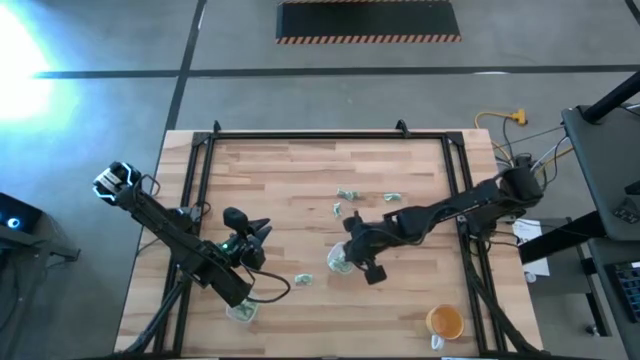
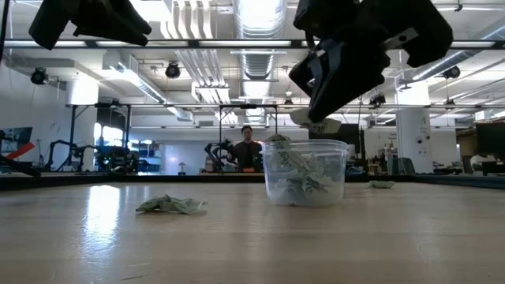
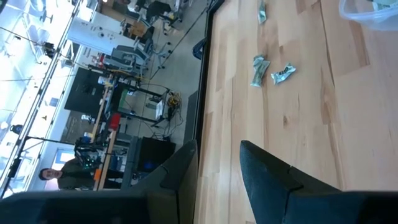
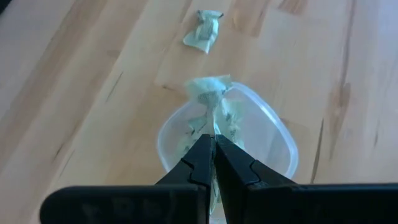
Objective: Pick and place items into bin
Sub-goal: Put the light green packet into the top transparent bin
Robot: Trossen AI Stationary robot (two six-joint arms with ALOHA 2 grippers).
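Note:
A clear cup (image 1: 338,263) stands near the table's middle, holding several green-and-white wrapper pieces (image 2: 300,177). My right gripper (image 4: 213,140) hovers just over its mouth (image 4: 227,134), shut on one wrapper piece (image 4: 209,92). More wrapper pieces lie flat on the table: three beyond the cup (image 1: 347,194) (image 1: 393,197) (image 1: 337,209) and one nearer the front (image 1: 302,279). My left gripper (image 3: 217,158) stays at the table's left, raised and open, with nothing between its fingers. My right gripper pinches the wrapper piece between its two fingertips (image 4: 200,149). The fingers slant down from the table's right side. The crumpled free end (image 4: 210,87) sticks out past the tips, lifted clear and just above the cup's rim (image 2: 316,121).
A second clear cup (image 1: 241,312) stands under the left arm near the front edge. An orange cup (image 1: 445,322) sits at the front right. Black rails (image 1: 330,137) frame the wooden top. In the low view a person (image 2: 248,150) stands far off behind the table.

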